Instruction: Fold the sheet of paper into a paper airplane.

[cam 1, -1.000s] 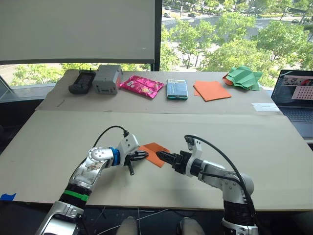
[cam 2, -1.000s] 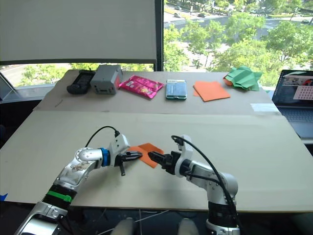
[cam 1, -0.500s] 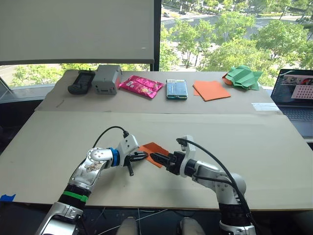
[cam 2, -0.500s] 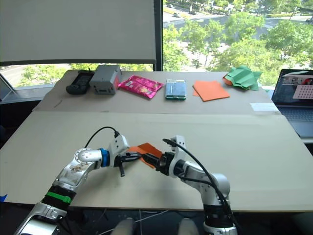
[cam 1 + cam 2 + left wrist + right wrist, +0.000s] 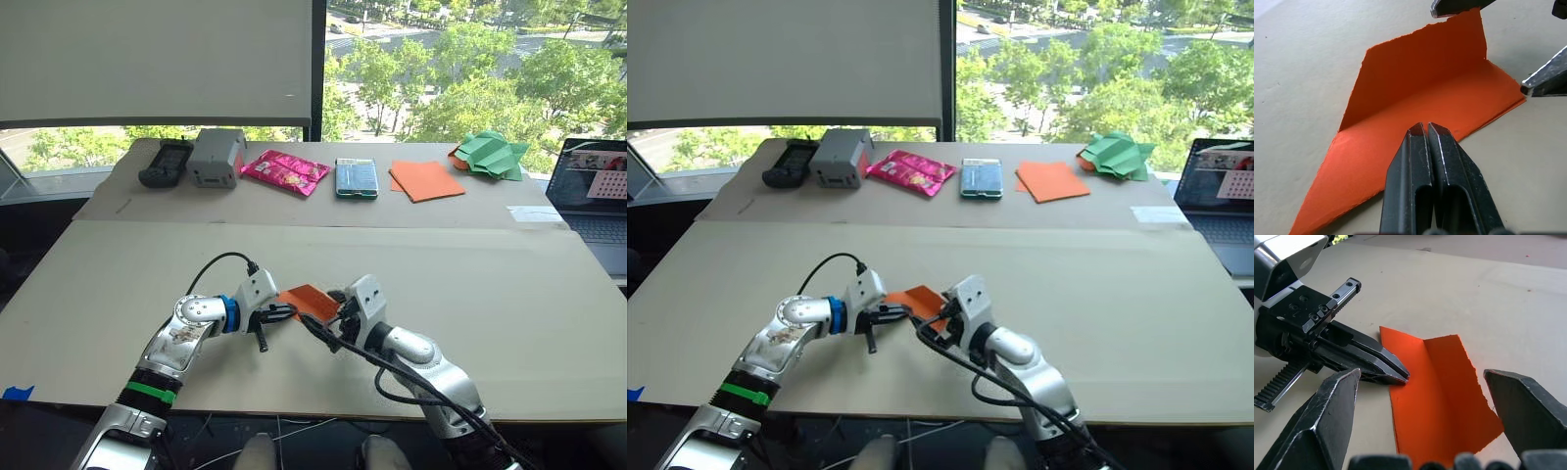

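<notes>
Two pincers meet over the sheet of paper (image 5: pixel 1420 112), which lies on the near part of the table (image 5: pixel 509 294), folded into a long pointed shape with one flap standing up along a crease. The left pincer (image 5: pixel 1422 128) has its fingers pressed together, tips resting on the flat lower layer near its edge; whether any paper is caught between them cannot be told. Facing it from the other end, the right pincer (image 5: pixel 1422 382) is spread wide, one finger to each side of the paper's broad, ragged end, touching nothing.

Judging by the torn edge and the way the flap stands, the paper is very light, thin and easily creased or ripped; it would likely slide on the smooth table unless held down. A sensible hold is at the raised flap's free edge, just ahead of the right pincer, while the left one keeps the lower layer pinned.

No writing on the paper can be read; the packets at the far side of the table are too small to make out.
</notes>
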Robot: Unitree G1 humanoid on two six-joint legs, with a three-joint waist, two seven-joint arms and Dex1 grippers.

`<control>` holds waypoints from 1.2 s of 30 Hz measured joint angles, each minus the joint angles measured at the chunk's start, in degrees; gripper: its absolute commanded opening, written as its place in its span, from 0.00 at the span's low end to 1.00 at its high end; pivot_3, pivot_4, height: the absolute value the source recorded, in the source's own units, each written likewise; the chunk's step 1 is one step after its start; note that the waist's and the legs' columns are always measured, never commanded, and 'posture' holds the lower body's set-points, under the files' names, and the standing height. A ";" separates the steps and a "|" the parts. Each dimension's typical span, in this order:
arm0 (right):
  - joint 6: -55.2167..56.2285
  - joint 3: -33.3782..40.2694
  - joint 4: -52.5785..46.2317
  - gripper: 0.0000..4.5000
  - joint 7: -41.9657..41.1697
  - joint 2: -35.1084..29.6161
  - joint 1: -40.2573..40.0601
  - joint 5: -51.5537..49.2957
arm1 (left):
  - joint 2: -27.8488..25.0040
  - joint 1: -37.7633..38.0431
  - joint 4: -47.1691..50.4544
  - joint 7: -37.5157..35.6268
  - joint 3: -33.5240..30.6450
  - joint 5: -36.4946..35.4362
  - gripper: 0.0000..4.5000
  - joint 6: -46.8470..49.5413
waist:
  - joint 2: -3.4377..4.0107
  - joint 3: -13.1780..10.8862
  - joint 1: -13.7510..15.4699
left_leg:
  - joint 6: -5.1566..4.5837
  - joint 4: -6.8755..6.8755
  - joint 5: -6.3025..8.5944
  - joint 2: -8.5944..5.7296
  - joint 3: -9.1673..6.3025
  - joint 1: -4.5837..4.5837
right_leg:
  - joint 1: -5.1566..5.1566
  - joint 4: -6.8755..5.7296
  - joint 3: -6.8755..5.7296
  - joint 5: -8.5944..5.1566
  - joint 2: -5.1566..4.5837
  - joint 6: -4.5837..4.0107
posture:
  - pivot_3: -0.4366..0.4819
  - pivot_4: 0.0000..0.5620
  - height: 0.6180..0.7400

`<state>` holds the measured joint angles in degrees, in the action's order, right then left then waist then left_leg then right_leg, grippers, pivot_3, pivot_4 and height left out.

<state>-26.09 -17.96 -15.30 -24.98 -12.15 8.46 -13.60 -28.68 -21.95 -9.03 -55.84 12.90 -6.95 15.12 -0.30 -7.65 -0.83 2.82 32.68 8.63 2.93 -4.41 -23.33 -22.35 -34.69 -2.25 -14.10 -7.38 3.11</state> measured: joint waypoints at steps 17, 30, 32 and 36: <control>1.83 -1.26 4.85 0.50 -0.64 -0.06 -0.08 3.92 | -0.17 -0.03 0.02 0.01 0.00 0.00 0.03 0.03 | -0.03 -0.02 0.05 | 0.00 0.00 0.00 0.00 0.00 0.01 | 0.01 0.00 0.00 0.00 0.00 0.00 | 0.48 0.27 0.69; 5.61 -2.00 5.12 0.02 0.15 -1.25 0.39 9.37 | -0.26 -0.02 0.14 0.00 0.00 0.00 0.03 0.17 | -0.04 -0.02 0.05 | 0.00 0.00 0.00 0.00 0.01 0.03 | 0.03 -0.01 0.00 0.00 0.00 0.00 | 0.48 0.27 0.69; 8.91 -3.91 5.14 0.02 0.09 -2.75 0.40 12.63 | -0.28 -0.02 0.19 -0.01 0.00 0.00 0.03 0.21 | -0.04 -0.02 0.04 | 0.00 0.00 0.00 -0.01 0.01 0.02 | 0.03 0.00 0.00 0.00 0.00 0.00 | 0.48 0.27 0.69; 16.43 -7.63 6.22 0.02 0.31 -6.29 1.84 21.10 | -0.62 0.08 0.75 -0.03 -0.20 -0.16 0.03 1.08 | -0.09 -0.06 -0.08 | 0.00 0.00 0.00 -0.01 0.01 0.04 | 0.02 0.00 0.00 0.00 0.00 0.00 | 0.48 0.27 0.69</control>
<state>-9.66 -25.59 -9.08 -24.66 -18.44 10.30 7.50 -29.31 -21.86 -8.28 -55.87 12.70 -7.11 16.20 -0.39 -7.70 -0.91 2.82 32.69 8.62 2.92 -4.40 -23.30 -22.34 -34.69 -2.25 -14.10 -7.38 3.11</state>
